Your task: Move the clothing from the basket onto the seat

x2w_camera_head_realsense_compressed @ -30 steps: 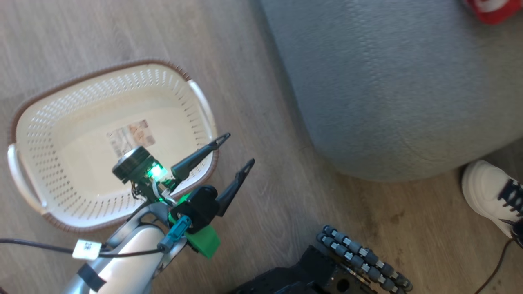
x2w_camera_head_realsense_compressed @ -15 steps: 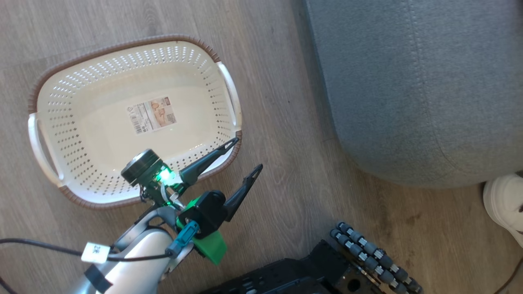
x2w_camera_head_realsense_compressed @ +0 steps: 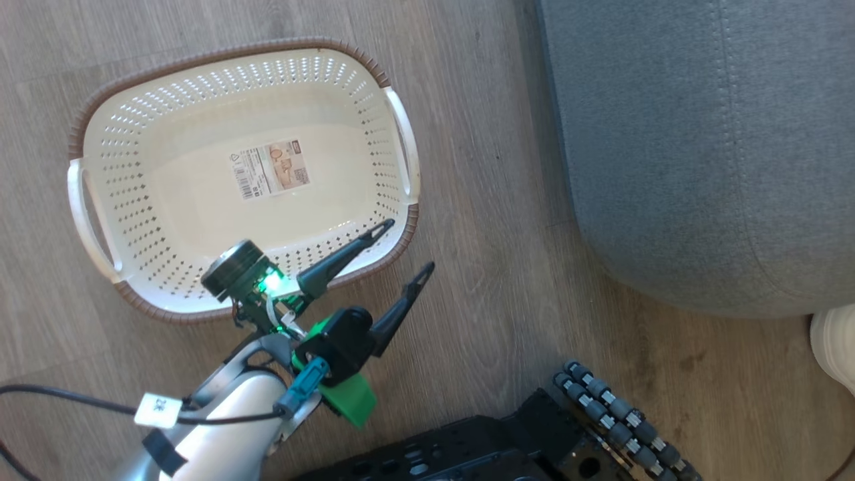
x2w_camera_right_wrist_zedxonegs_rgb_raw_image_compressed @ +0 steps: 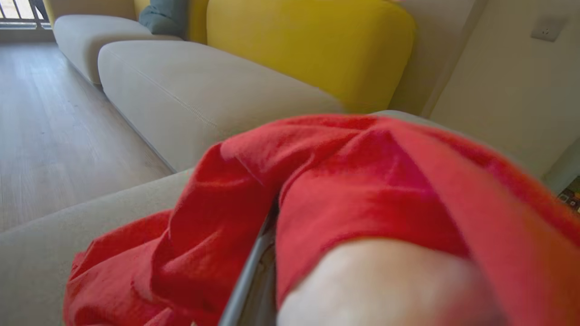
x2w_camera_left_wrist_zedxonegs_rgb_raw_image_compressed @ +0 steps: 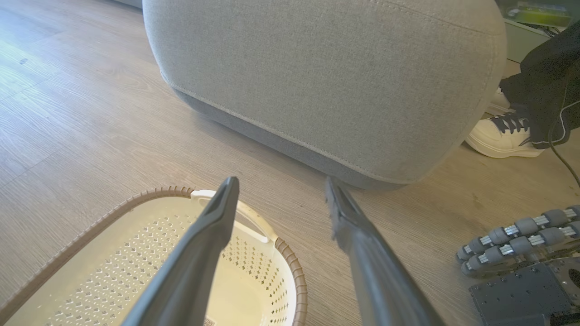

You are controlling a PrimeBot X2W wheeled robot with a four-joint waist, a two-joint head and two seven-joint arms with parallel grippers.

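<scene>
The head camera has swung since a second ago. The basket now sits higher, at ten o'clock, with its label sharp. The seat lies at two o'clock, and the white shoe has slid to the four o'clock edge. The left gripper keeps its fingers spread wide, released, one tip over the basket's five o'clock rim and the other over the floor. In the right wrist view the right gripper is clenched on the clothing, whose red folds drape down onto the seat toward seven o'clock.
</scene>
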